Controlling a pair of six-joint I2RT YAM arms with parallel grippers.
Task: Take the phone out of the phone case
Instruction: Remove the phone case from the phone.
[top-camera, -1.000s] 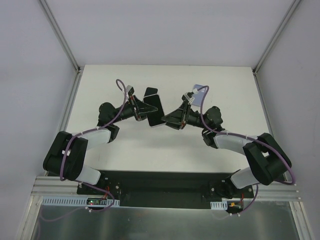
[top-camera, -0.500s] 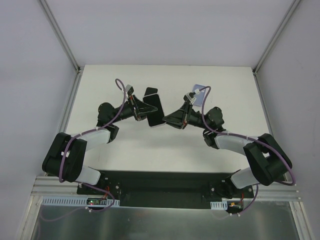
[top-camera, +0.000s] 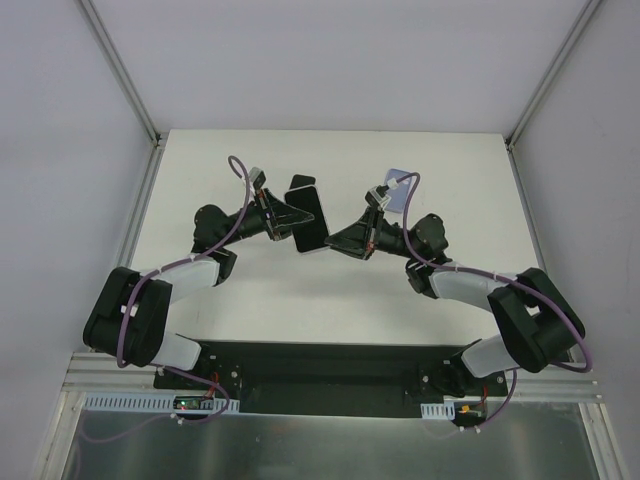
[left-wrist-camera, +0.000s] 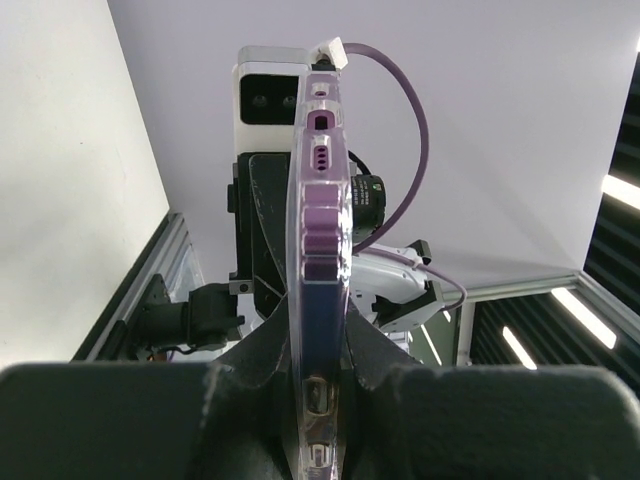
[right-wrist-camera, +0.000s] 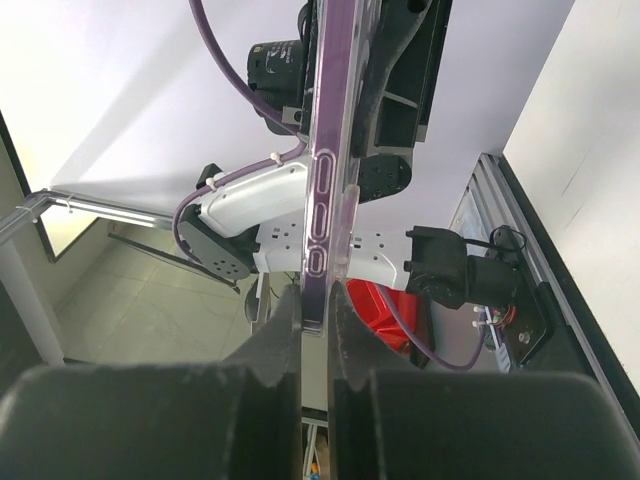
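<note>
Top view bright, evenly lit; faint soft shadows on white counter (top-camera: 330, 300). Wrist views backlit: near jaws dark, blurred along bottom edge; light strips (left-wrist-camera: 620, 190) glare at right of left wrist view; right wrist view overexposed upper left

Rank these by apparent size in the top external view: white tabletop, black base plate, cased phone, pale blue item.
1. white tabletop
2. black base plate
3. cased phone, raised nearer the camera
4. pale blue item, partly hidden, so this last pair is unsure
</note>
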